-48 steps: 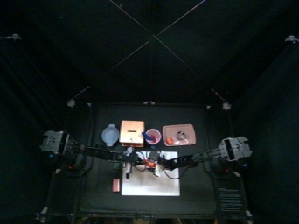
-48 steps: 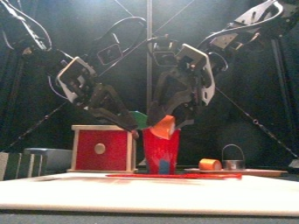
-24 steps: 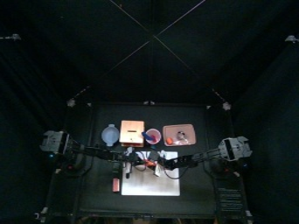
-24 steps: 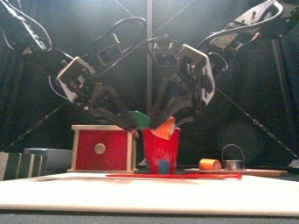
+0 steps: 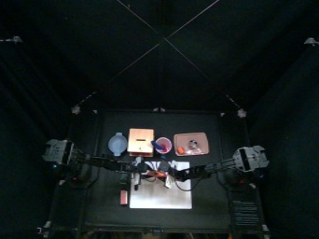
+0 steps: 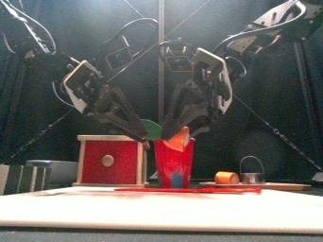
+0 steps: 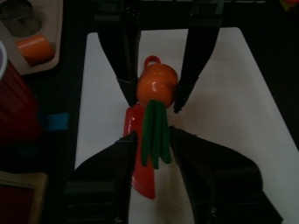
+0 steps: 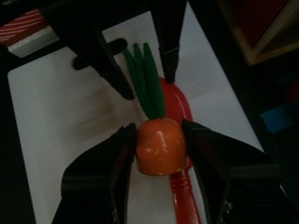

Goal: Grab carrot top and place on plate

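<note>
You've the right gripper clamped on the orange plastic carrot's body — left gripper [image 7: 149, 142] around the green leafy top [image 7: 155, 131], opened since a second ago, salmon-pink rectangular plate [image 5: 192, 144] beyond it waiting.

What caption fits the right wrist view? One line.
Right gripper clamps the carrot's orange body; left gripper is open around its green top above a white cutting board.

An orange carrot [image 8: 160, 145] with green leaves [image 8: 145, 81] lies over a red strip [image 7: 142, 171] on a white cutting board; the plate [image 5: 192, 144] is salmon-pink.
</note>
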You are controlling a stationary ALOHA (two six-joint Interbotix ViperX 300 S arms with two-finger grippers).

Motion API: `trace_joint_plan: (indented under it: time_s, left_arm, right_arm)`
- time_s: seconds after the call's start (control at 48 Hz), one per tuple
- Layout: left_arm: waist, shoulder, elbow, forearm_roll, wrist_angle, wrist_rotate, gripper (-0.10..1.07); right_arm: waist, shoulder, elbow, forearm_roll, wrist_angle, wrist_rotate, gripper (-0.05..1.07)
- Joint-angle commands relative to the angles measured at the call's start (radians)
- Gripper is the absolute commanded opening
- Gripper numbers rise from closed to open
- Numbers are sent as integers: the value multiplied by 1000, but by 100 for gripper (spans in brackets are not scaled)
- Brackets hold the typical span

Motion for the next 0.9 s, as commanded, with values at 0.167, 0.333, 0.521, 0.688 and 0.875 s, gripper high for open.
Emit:
trace_joint_plan:
  time_s: [0.167, 0.333, 0.521, 0.688, 0.875]
  left_arm:
    - [6, -52, -18, -6, -12, 2, 85]
    - [6, -92, -2, -5, -12, 3, 85]
    - [6, -126, 34, -6, -12, 3, 85]
    - [6, -135, 44, -8, -12, 2, 85]
    - [6, -133, 48, -6, -12, 3, 85]
  right_arm:
    - [9, -44, -2, 9, 0, 2, 47]
    - [17, -124, 57, 40, 44, 0, 47]
    - [9, -298, 179, 86, 207, 2, 47]
    - [-32, -445, 307, 149, 357, 2, 47]
    - [-158, -574, 423, 238, 468, 2, 47]
